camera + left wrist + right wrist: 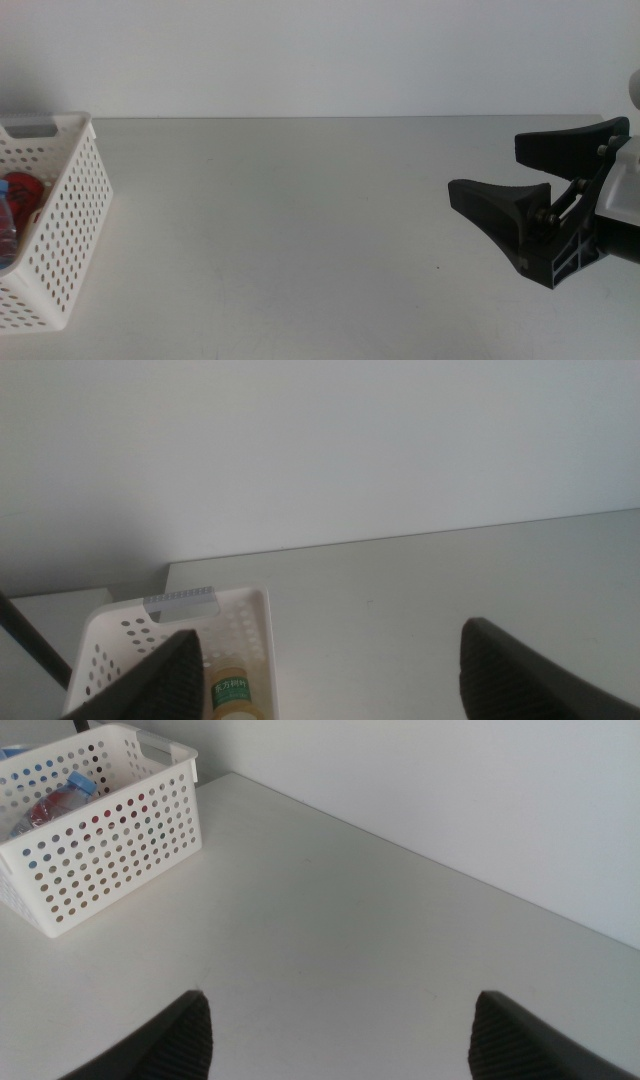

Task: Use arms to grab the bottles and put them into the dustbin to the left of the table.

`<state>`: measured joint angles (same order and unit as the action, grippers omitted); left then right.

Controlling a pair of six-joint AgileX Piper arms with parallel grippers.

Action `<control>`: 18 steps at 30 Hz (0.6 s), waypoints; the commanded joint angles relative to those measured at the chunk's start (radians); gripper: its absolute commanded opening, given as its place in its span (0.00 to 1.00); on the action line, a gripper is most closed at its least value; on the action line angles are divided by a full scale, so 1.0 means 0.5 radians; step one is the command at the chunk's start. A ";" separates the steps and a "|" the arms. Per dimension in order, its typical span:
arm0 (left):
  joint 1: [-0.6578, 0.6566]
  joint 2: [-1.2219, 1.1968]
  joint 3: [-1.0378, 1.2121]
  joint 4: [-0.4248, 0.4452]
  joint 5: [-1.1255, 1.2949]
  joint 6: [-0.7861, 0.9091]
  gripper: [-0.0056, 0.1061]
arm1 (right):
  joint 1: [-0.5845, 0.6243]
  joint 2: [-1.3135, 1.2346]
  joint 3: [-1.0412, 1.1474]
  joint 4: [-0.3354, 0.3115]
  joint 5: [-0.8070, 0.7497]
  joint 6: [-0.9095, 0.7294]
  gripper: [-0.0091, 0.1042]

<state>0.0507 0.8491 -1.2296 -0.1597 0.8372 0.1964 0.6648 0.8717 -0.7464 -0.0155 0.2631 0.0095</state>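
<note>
Bottles [60, 800] lie in the basket [70, 220], table [300, 220] bare; both grippers [535, 200] gape empty, job seemingly done

The large, plain light-grey counter [300, 230] with a matte surface stretches from the pale wall at the back toward the camera. The one thing resting directly on it is a white rectangular plastic basket [70, 230] with walls pierced by rows of small round holes and a handle slot in its end wall. It stands upright at the counter's far left edge, partly cut off by the middle view's border. The right wrist view shows it near the counter's corner.
</note>
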 commanded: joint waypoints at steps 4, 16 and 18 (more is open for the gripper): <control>-0.005 -0.016 0.002 -0.023 -0.151 -0.031 0.80 | -0.005 -0.039 0.075 -0.016 -0.148 -0.019 0.66; -0.005 -0.457 0.832 0.088 -0.774 -0.030 0.80 | -0.945 -0.647 0.628 -0.016 -0.135 -0.019 0.66; -0.005 -0.583 1.025 0.183 -0.896 -0.030 0.80 | -1.086 -0.817 0.746 -0.016 -0.135 -0.019 0.66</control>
<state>0.0507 0.5978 -0.7509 -0.0966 0.5305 0.1956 0.1741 0.5086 -0.3884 -0.0155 0.2628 0.0095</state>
